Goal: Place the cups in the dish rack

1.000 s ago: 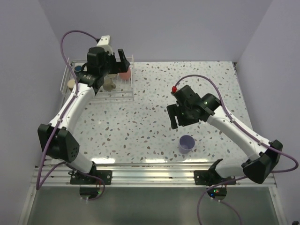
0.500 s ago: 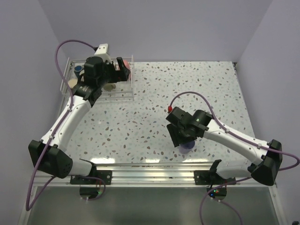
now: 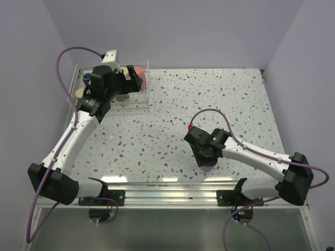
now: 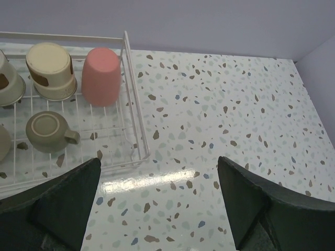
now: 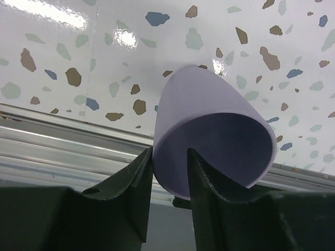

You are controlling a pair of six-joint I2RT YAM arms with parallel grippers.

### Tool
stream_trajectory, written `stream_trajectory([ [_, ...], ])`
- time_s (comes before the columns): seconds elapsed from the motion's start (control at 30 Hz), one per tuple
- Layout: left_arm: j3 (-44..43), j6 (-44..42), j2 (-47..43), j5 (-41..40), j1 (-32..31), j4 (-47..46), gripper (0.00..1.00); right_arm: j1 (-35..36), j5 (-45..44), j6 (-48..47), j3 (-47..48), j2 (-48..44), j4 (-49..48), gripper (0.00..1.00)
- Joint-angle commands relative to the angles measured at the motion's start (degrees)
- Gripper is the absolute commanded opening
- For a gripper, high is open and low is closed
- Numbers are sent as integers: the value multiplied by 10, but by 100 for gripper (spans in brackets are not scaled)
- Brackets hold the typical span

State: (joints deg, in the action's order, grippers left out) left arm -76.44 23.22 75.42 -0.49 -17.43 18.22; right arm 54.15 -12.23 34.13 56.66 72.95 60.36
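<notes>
A lavender cup (image 5: 209,115) stands upright near the table's front edge, mostly hidden under my right gripper (image 3: 208,158) in the top view. In the right wrist view my right gripper (image 5: 170,151) straddles its rim with the jaws narrowly apart. One finger touches the outer wall, the other is inside the cup. The white wire dish rack (image 3: 137,108) sits at the far left. It holds a pink cup (image 4: 102,76), a beige cup (image 4: 51,70) and an olive mug (image 4: 47,130). My left gripper (image 4: 158,159) is open and empty above the rack's right end (image 4: 125,78).
A metal rail (image 3: 167,189) runs along the table's near edge, just in front of the lavender cup. Another pale cup (image 4: 8,83) shows at the rack's left edge, and a dark blue cup (image 3: 86,78) at its far corner. Purple walls enclose the table.
My right gripper came down and forward from mid-table onto the lavender cup and now straddles its rim. My left gripper drew back slightly over the rack.
</notes>
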Motion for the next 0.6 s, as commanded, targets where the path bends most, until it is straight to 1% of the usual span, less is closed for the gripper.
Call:
stream_trajectory([
  [0.0,5,-1,-14,-11,-3,0,95,6,-24,9,-19,10,-37,35],
  [0.1,2,-5,-13,-14,-3,-2,95,9,-29,9,-25,18,-42,32],
  [0.2,-2,-9,-8,-16,-3,-1,95,10,-32,8,-19,29,-43,24],
  [0.23,-6,-11,-5,-17,-2,0,95,10,-34,4,-15,32,-39,20],
  [0.27,-9,-12,-4,-16,-3,1,95,10,-36,3,-3,37,-37,14],
  [0.3,-15,-13,0,-19,-3,3,95,10,-45,1,5,39,-32,5],
  [0.33,-19,-15,3,-24,-3,7,95,10,-48,0,14,40,-23,0],
  [0.43,-39,-19,12,-51,-3,16,95,10,-66,-9,70,49,2,0],
  [0.47,-44,-30,15,-69,-3,19,96,10,-77,-13,112,53,7,0],
  [0.53,-55,-54,18,-73,-2,10,100,7,-98,-29,165,75,26,0],
  [0.57,-55,-73,18,-65,-2,1,100,3,-100,-37,227,83,31,0],
])
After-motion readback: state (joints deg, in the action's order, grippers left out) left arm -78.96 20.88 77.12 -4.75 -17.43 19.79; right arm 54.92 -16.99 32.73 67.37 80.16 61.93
